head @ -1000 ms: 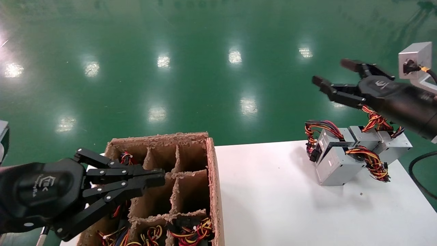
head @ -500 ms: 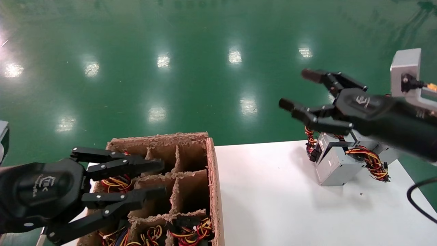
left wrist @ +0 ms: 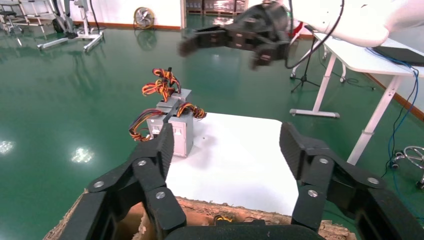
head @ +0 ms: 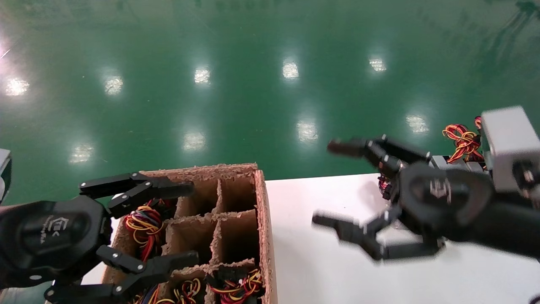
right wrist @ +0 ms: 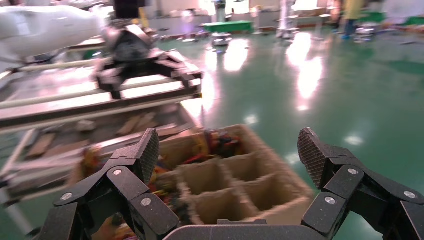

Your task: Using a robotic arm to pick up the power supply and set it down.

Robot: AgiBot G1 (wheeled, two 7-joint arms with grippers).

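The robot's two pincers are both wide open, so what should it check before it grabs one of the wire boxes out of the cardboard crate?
1. Left pincer open wide enough: ok, its fingers are spread apart with nothing between them.
2. Left pincer over the cardboard crate: ok, it hangs above the crate's left cells.
3. Something to grab there: cannot tell; a wire bundle of red, yellow and purple shows in the cell below, but its grey box is hidden.
4. Right pincer out of the way: ok, it is open over the white table, right of the crate.
5. Room to set down: ok, bare table lies beside the grey boxes.
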